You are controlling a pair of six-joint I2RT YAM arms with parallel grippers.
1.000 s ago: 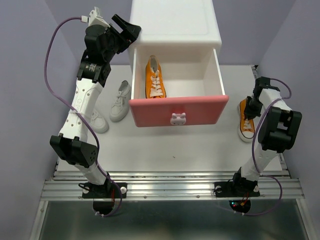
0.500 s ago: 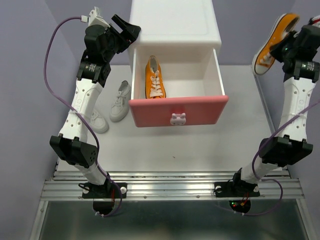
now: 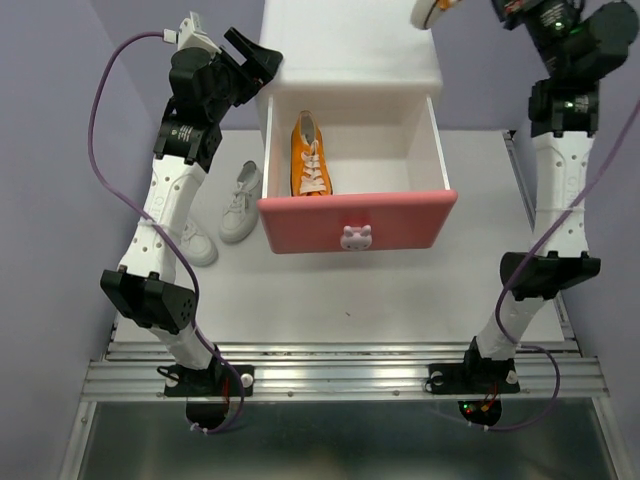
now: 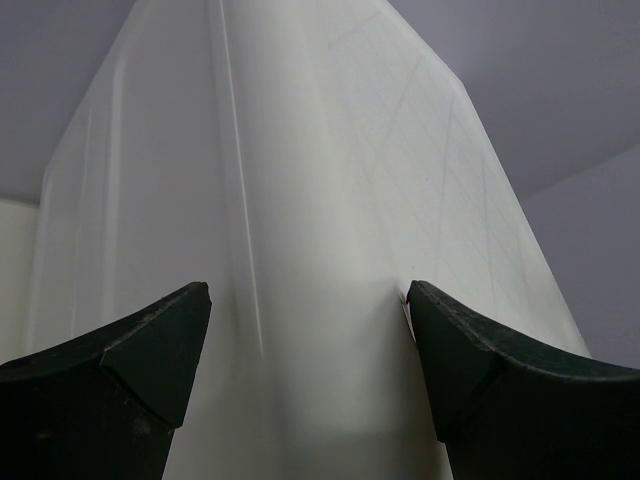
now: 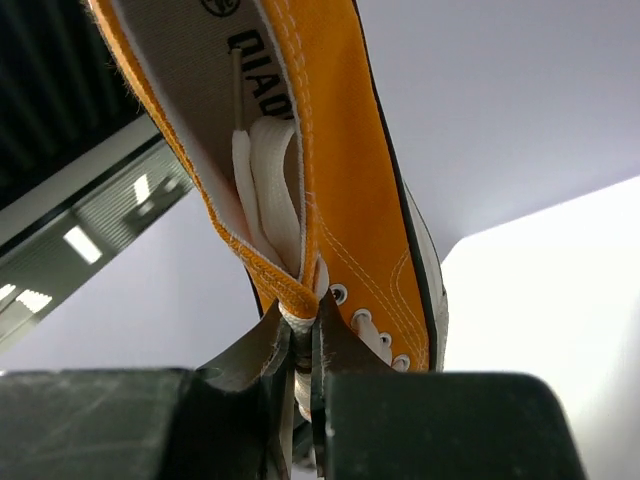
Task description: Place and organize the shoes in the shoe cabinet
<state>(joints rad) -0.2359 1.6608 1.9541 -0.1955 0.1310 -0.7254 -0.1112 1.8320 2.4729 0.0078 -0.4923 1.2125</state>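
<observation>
Right arm is swinging up and back since the earlier frames, taking the orange shoe (image 5: 340, 150) off the table (image 3: 350, 300) at the right of the cabinet; that shoe is now hanging high near the cabinet's right edge, just its toe poking into the top edge of the overhead view; right gripper (image 5: 305, 330) is clamping tight on the tongue and laces (image 5: 265, 190), shoe dangling above the fingers in the wrist view, probably pinched there because the thin fabric is an easy hold; nearest the bases, bare table is showing in front of the cabinet; further in on the left, two white shoes (image 3: 240, 203) are lying on the table beside the drawer, not yet stowed; upper drawer (image 3: 357, 222) is standing pulled out, bunny knob (image 3: 357, 237) facing the arms, second orange shoe (image 3: 310, 160) sitting inside at the left, toe toward the front, leaving room on its right for the mate; behind, shoe cabinet (image 3: 350, 45) is standing at the back of the table; left gripper (image 4: 308, 330) is sitting with jaws spread wide either side of the cabinet's left corner, gripping nothing, likely bracing the body so it isn't sliding; actual contact unclear; next move is likely carrying the held shoe over the open drawer.
</observation>
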